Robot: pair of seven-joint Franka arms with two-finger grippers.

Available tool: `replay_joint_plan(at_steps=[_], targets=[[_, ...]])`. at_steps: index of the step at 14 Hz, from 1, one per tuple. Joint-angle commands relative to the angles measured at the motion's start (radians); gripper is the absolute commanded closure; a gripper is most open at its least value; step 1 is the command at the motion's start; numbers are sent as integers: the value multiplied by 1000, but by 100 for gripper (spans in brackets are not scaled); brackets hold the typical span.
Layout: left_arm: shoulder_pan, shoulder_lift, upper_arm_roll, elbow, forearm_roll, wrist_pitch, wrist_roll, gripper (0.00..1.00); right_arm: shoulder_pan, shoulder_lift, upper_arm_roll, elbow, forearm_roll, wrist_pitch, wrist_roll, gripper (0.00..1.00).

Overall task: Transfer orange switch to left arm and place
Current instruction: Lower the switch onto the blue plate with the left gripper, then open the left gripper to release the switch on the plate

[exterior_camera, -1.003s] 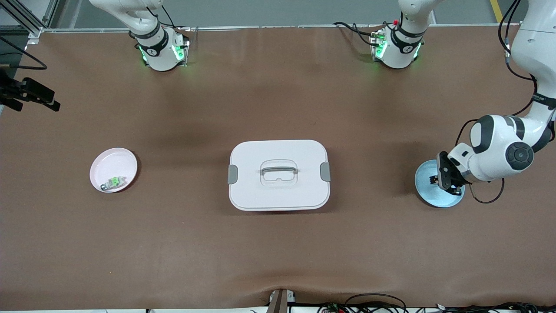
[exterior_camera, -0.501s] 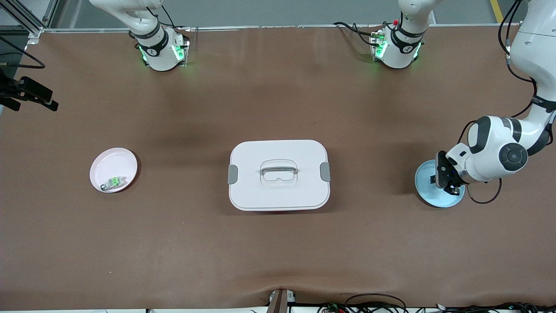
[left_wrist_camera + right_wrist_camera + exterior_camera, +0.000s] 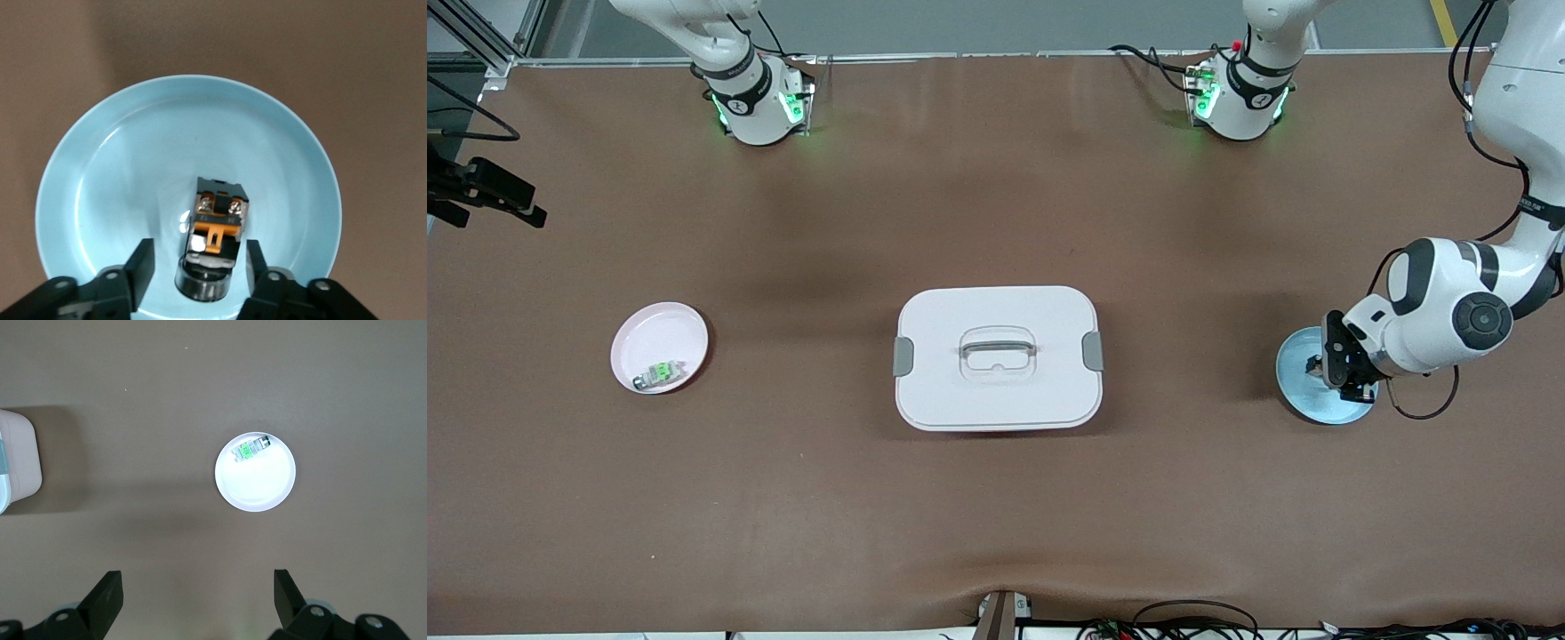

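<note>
We see the tiny black orange-centred switch lying in the round pale-blue plate – left gripper low over it, fingers parted either side, gripping nothing. Right gripper hangs wide open, empty – waiting above the table.

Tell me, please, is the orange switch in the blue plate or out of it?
In: the orange switch lies on the blue plate, between the open left claw fingers.

surface: brown table | on it: box, pink plate, blue plate
</note>
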Motion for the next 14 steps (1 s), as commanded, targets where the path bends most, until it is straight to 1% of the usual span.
replay_joint_plan(at_steps=[1,2,5,7,8,9,11,14], targets=[[12,-41,-15,15,6,-8,-21,0,-17,12,16,25,-15,-17,-4,0],[11,-61,-18,19,-6,-25,-52,0,-17,12,16,25,-15,-16,-4,0],[9,-112,-19,21,-104,-60,-179,0,-17,12,16,25,-13,-17,-4,0],[9,-136,-39,28,-138,-68,-274,0,-17,12,16,25,-13,-17,-5,0],[7,-145,-44,44,-141,-92,-337,0,-17,12,16,25,-13,-17,-6,0],[4,-150,-48,70,-141,-132,-400,0,-17,12,16,25,-13,-17,-4,0],[6,-152,-91,129,-141,-213,-515,0,-17,12,16,25,-15,-17,-4,0],[4,-150,-137,220,-143,-299,-688,0,-17,12,16,25,-15,-16,-4,0]])
